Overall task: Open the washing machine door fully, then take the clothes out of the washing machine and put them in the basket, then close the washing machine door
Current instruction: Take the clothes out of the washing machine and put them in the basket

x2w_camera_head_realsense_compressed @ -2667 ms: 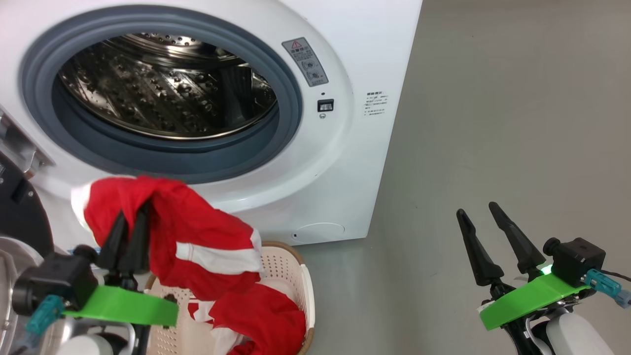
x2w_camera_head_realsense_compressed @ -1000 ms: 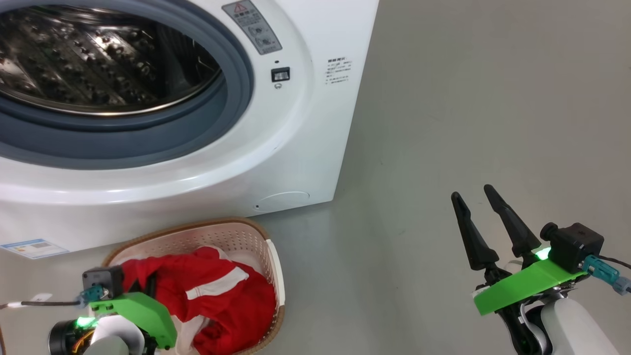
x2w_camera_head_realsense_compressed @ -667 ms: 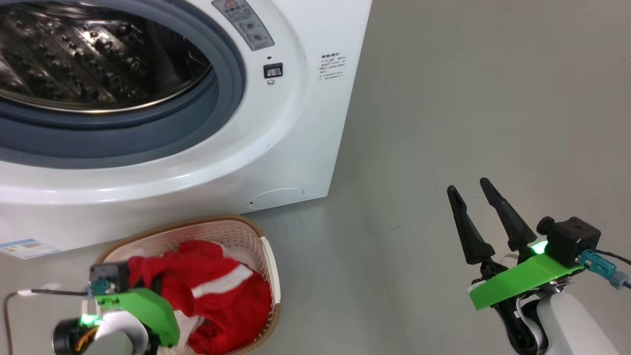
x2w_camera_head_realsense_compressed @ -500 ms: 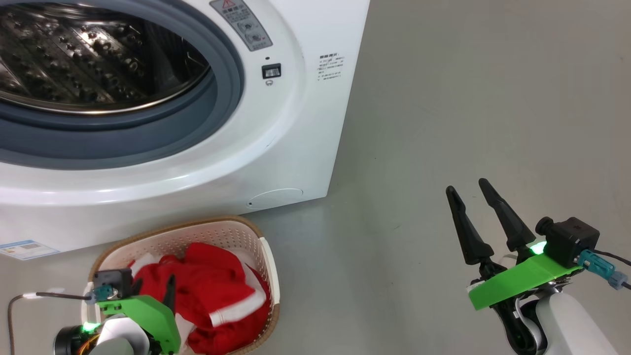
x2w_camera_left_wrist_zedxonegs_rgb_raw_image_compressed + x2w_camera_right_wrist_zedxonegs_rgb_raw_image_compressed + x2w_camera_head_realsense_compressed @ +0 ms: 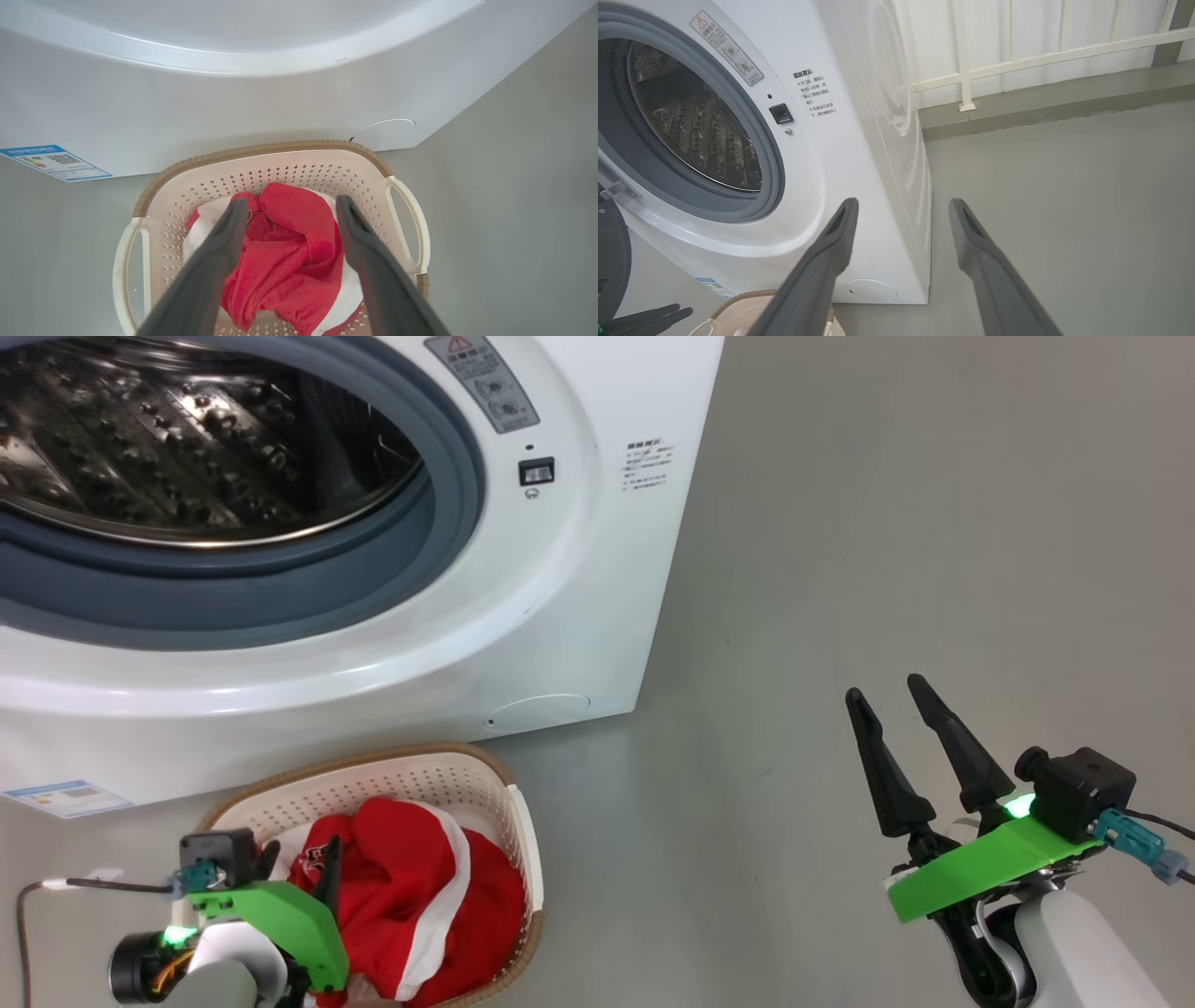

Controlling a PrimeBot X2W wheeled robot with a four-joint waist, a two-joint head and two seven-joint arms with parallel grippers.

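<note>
The left gripper [image 5: 292, 201] is held with its two fingers spread wide, pointing down into the basket [image 5: 261, 149], and nothing is clamped between them. The clothes [image 5: 289, 261] are seen between and beneath the fingers, heaped inside the basket as a red bundle with white panels. Whether the fingers touch the cloth cannot be told.

The basket is set on the grey floor [image 5: 887, 523], just in front of the washing machine [image 5: 523, 616], between a blue label [image 5: 51, 161] and a round cover [image 5: 383, 128] low on the machine's front. Above it, the steel drum [image 5: 187, 448] is exposed inside its grey rubber ring [image 5: 448, 523].

The right gripper [image 5: 883, 689] is held well apart from the basket, over bare floor to the right of the machine. Its fingers are likewise spread wide and empty. In the right wrist view, the black edge of the door [image 5: 609, 266] is seen at the lower left, swung clear of the opening.
</note>
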